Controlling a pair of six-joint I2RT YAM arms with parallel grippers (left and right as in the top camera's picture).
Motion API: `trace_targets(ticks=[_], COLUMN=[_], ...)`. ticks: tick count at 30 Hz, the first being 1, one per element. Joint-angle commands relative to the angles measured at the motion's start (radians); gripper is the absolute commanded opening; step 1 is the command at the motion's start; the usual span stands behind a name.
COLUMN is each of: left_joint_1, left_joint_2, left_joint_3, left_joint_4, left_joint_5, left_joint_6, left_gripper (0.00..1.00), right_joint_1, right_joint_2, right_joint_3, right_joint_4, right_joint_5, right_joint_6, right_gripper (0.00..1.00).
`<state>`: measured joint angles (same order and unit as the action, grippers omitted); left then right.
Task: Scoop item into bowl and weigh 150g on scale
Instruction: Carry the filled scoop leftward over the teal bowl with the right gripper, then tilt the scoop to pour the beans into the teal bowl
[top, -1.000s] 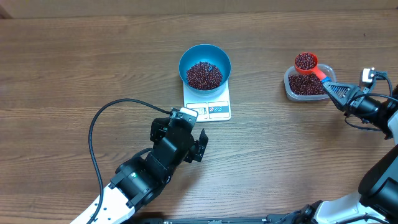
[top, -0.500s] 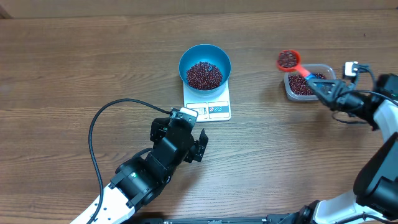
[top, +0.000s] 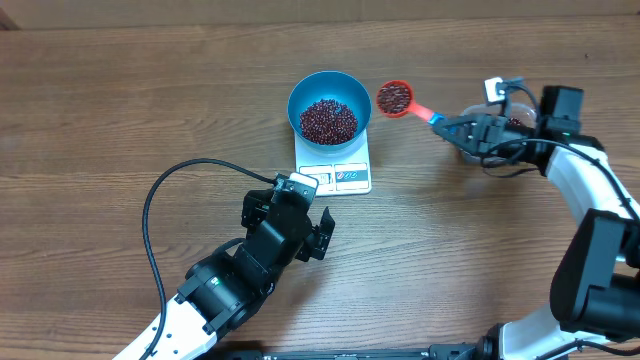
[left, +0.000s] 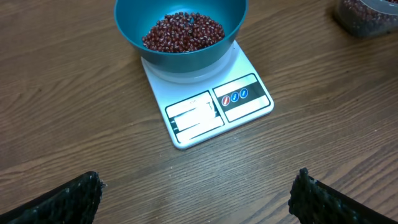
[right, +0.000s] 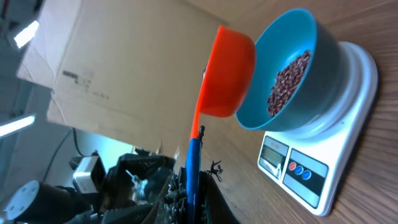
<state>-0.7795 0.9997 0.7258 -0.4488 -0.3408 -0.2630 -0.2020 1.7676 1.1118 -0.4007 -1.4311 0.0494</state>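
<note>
The blue bowl (top: 330, 92) stands on the white scale (top: 335, 176) and holds a heap of red-brown beans (top: 328, 120). Just right of the bowl's rim hangs the orange-red scoop (top: 394, 98), full of beans, with my right gripper (top: 447, 126) shut on its blue handle tip. In the right wrist view the scoop (right: 227, 74) is beside the bowl (right: 317, 62), above the scale (right: 311, 177). My left gripper (top: 291, 206) rests open in front of the scale. Its fingers (left: 68, 202) stand wide apart over bare wood, with the bowl (left: 186, 57) and scale (left: 214, 109) ahead.
The clear tub (top: 468, 150) of beans lies at the right, mostly under my right arm; it also shows as the tub (left: 367, 15) at the left wrist view's top right. A black cable (top: 150, 215) loops left of my left arm. Cardboard (right: 112, 68) stands beyond the table.
My right gripper has carried the loaded scoop leftward from above the tub to just beside the bowl's right rim. The left arm has not moved.
</note>
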Motion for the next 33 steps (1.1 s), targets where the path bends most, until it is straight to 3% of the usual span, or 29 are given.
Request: trace_targets(ticks=[1,8,13,22,33], left_joint_1=[-0.006,-0.006,-0.006,-0.006,-0.006], left_joint_2=[-0.005,-0.005,-0.005,-0.005,-0.005], left_joint_3=[-0.006,-0.006,-0.006,-0.006,-0.006], left_joint_4=[0.0,0.0,0.0,0.001,0.0], left_joint_5=[0.001,0.001,0.001,0.001,0.001], left_joint_6=[-0.014,-0.014,-0.014,-0.014,-0.014], left_gripper=[1.0,1.0,1.0,1.0,1.0], right_joint_1=[0.055,0.162,0.227,0.304,0.321], right_joint_2=[0.006,0.006,0.006,0.006,0.006], right_joint_3=[0.0,0.0,0.0,0.0,0.0], right_joint_4=[0.071,0.241,0.266,0.265,0.266], right_joint_5=[0.041,0.124,0.264,0.469,0.582], right_joint_6=[0.146,0.295,0.28,0.105,-0.224], right_gripper=[0.04,0.04,0.04,0.04,0.04])
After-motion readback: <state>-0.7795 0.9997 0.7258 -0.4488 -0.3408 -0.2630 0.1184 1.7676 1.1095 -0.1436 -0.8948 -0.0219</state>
